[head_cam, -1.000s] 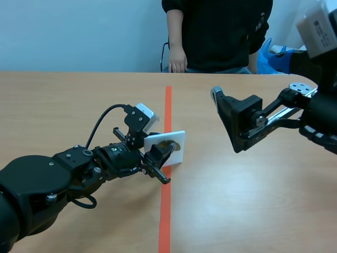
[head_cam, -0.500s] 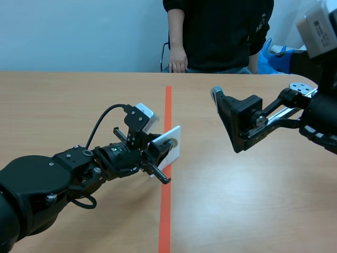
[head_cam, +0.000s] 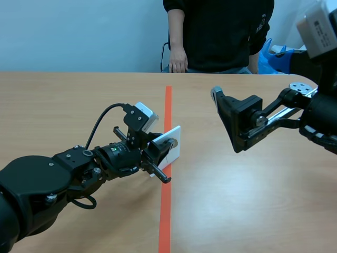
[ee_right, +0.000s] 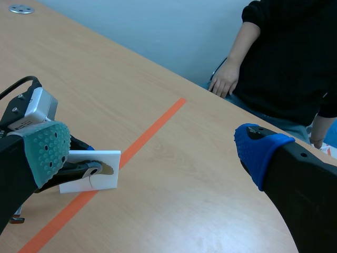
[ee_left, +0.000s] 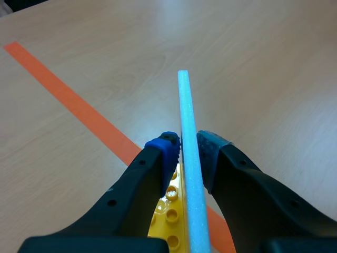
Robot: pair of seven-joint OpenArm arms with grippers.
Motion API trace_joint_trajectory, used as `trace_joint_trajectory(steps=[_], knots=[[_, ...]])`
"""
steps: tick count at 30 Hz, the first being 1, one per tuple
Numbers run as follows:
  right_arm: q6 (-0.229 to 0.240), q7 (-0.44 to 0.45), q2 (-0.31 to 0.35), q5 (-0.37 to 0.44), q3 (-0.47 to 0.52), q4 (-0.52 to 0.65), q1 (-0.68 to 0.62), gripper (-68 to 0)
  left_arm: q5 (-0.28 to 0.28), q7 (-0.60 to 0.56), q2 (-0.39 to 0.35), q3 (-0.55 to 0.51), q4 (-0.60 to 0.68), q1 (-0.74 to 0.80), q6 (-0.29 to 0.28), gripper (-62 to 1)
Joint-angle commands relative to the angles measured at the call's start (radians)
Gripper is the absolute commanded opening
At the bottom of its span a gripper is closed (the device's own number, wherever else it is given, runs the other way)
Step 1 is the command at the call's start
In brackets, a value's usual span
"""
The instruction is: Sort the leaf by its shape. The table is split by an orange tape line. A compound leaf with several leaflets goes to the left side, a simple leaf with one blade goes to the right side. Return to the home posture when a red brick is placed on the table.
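Note:
A white card (head_cam: 171, 143) with a dark leaf (ee_right: 101, 169) on its face is pinched in my left gripper (head_cam: 159, 154), right over the orange tape line (head_cam: 167, 105). The card stands tilted on edge just above the table. In the left wrist view the card (ee_left: 188, 153) shows edge-on between the blue pads (ee_left: 166, 147), with a yellow studded plate (ee_left: 169, 219) beside it. A finger covers part of the leaf, so its shape is unclear. My right gripper (head_cam: 227, 121) hangs open above the right half, apart from the card.
A person in a black top (head_cam: 218, 31) sits across the table, one hand (head_cam: 178, 60) hanging at the far edge near the tape line. A blue bag (head_cam: 271, 55) lies at the far right. A round metal disc (ee_right: 21, 8) sits in the tabletop.
The card in my left gripper has turned from lying nearly flat to standing on edge. The right arm has stayed still.

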Motion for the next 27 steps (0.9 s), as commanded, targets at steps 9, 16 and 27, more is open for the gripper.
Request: trace_joint_trajectory(steps=[9,16,27], knots=[[0.0,0.012,0.007,0.011,0.012,0.025,0.009,-2.2,-0.006,-0.035,0.0,-0.003,0.017,0.01,0.001,-56.7],[0.0,0.012,0.007,0.011,0.012,0.025,0.009,-2.2,-0.026,-0.021,-0.025,-0.069,0.069,0.046,0.002,-56.7],[0.0,0.012,0.007,0.011,0.012,0.025,0.009,-2.2,-0.153,0.011,-0.214,-0.374,0.203,0.146,0.001,-56.7]])
